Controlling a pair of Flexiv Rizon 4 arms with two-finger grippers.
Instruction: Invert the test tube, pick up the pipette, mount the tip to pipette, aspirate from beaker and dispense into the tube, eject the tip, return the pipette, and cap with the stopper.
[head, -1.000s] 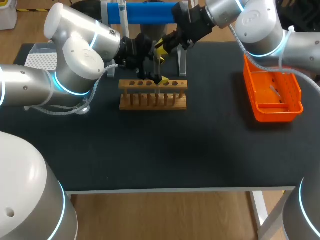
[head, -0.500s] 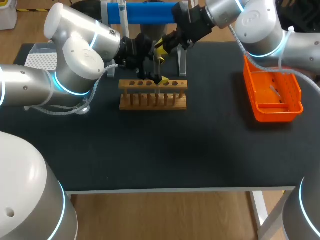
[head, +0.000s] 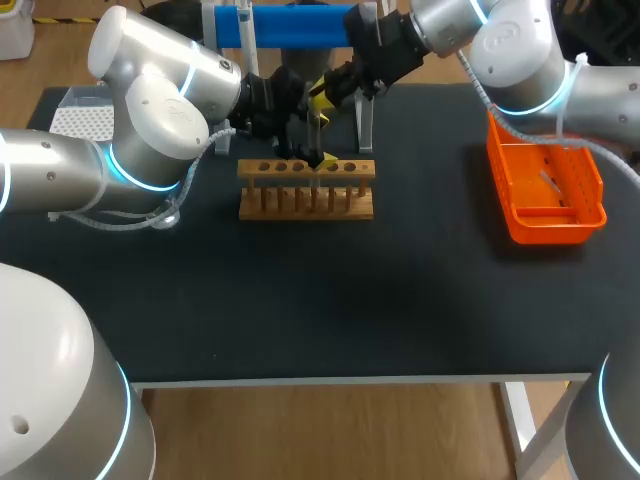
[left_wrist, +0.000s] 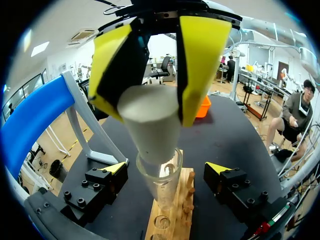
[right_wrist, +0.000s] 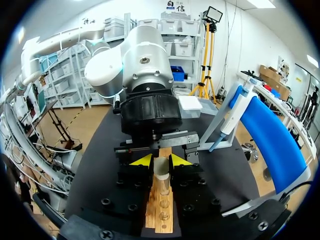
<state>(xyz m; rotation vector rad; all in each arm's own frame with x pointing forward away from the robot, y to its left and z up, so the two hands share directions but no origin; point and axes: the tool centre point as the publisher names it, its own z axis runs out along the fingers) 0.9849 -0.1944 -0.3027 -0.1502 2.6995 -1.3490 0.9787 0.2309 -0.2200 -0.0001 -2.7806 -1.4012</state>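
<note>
1. White, perforated tip box (head: 80, 122): at the far-left corner of the surface (head: 350, 300), well left of the wooden rack (head: 306, 190).
2. The right claw (left_wrist: 150, 111): directly above the rack, fingers closed from two sides on the pale stopper (left_wrist: 150, 127).
3. The stopper: narrow end down, at or in the mouth of the test tube (left_wrist: 161, 184). Full seating cannot be told.
4. The test tube: upright, mouth up, in one of the rack's holes. Contents not discernible.
5. The pipette (right_wrist: 226, 120): hung on the blue stand (head: 290, 25) behind the rack, with no claw on it.
6. The left claw (right_wrist: 161, 161): low over the rack, fingers apart, one on each side of the tube. It appears clear of the tube and holds nothing.
7. Orange bin (head: 548, 232): well right of the rack. Contents too small to identify.
8. Status, as judged:
   - The tube is righted and the pipette returned, so the liquid steps are presumably complete.
   - Capping is in hand.
   - What remains is to press the stopper home and release it.
</note>
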